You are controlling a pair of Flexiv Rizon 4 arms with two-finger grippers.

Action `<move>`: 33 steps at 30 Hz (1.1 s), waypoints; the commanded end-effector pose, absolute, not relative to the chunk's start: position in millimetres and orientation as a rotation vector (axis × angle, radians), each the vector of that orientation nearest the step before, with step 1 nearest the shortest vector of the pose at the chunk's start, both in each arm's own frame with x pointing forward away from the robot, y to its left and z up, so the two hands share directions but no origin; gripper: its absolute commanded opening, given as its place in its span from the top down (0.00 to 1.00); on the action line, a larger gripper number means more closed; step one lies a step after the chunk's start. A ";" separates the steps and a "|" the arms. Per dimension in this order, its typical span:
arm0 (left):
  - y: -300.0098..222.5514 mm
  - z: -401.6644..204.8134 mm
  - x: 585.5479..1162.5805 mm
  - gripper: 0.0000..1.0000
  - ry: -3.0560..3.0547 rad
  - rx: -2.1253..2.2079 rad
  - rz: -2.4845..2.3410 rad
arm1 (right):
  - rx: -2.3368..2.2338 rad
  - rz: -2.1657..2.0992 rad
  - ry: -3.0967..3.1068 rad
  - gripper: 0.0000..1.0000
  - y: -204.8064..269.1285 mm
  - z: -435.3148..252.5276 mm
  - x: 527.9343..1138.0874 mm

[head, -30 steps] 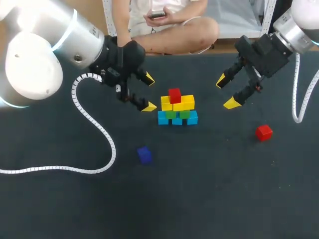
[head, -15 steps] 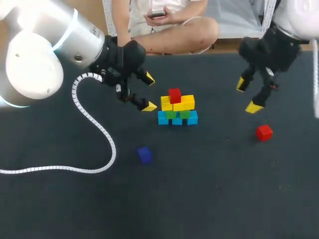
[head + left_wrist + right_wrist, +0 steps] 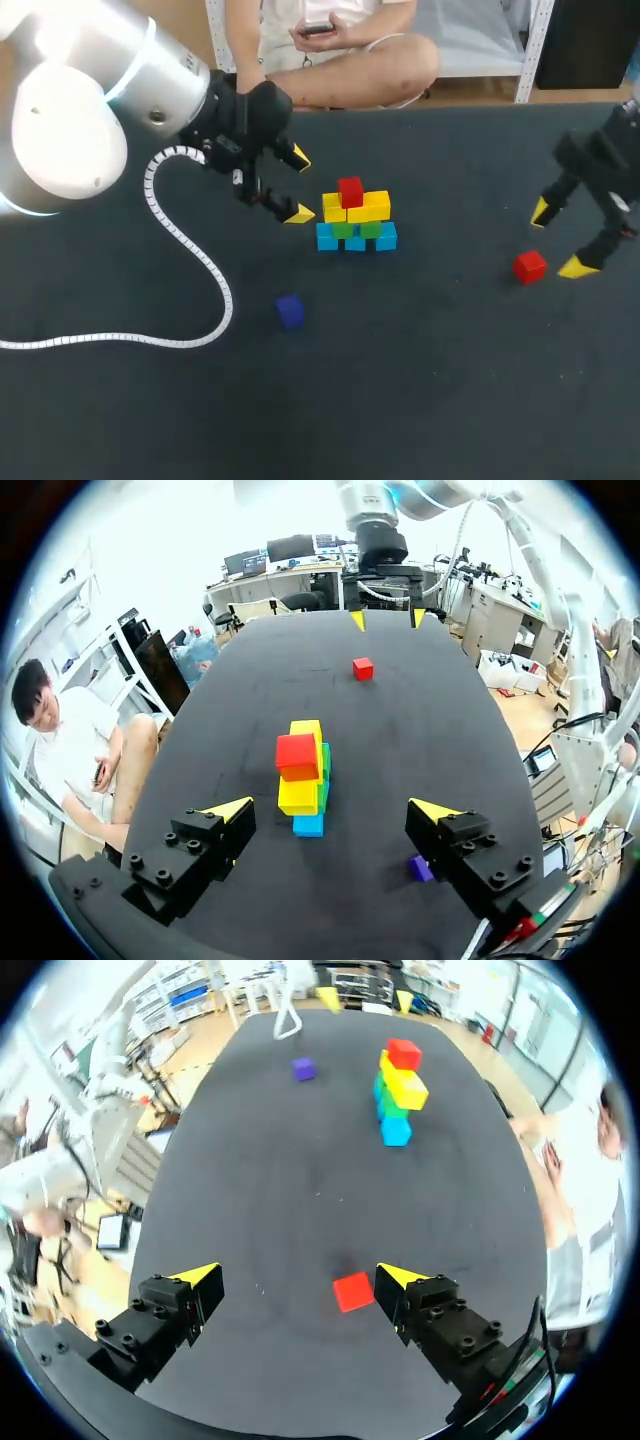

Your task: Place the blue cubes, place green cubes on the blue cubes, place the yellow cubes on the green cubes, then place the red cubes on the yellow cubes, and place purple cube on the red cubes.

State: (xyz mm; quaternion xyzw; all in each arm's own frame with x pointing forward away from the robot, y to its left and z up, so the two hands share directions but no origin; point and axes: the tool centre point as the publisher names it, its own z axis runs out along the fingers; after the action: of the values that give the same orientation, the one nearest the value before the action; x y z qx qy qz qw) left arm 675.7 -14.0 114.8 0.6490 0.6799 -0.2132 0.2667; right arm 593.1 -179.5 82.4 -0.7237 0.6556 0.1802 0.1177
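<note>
Dark tabletop (image 3: 420, 400) spreads under both arms, the left arm (image 3: 100, 90) entering bulky from its corner with a white coiled cable (image 3: 190, 260) looping across the surface, the right arm (image 3: 610, 160) barely showing at the opposite edge. Near the middle stands the stack (image 3: 355, 222): blue cubes at the base, green on them, yellow above, and one red cube (image 3: 350, 190) on top. From overhead the layers look flattened together, while the left wrist view shows them side-on as a stepped tower directly ahead of the left fingers (image 3: 298, 186), which are spread wide, hold nothing and sit just beside the stack. The right fingers (image 3: 560, 239) are also spread wide and grip nothing. Overhead, the loose red cube (image 3: 530, 266) seems merely beside them, but the right wrist view shows it lying on the tabletop between the tips, close to one. A purple cube (image 3: 290, 311) lies alone, well apart from the stack.
</note>
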 end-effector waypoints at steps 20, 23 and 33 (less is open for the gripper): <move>-13.2 114.7 676.3 0.00 1.832 1.754 -0.578 | -2.072 0.646 1.746 0.00 -193.2 32.3 612.3; -13.2 114.7 676.3 0.00 1.832 1.754 -0.578 | -2.078 0.656 1.725 0.00 -196.6 29.3 620.5; -13.2 114.7 676.3 0.00 1.832 1.754 -0.578 | -2.100 0.722 1.709 0.00 -187.4 20.5 625.2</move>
State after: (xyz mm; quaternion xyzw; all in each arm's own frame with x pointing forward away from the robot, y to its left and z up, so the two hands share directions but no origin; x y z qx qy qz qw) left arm 675.7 -14.3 114.9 0.6490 0.6801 -0.2130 0.2664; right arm 619.5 -189.6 23.9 -0.7367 0.6064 0.2401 0.1785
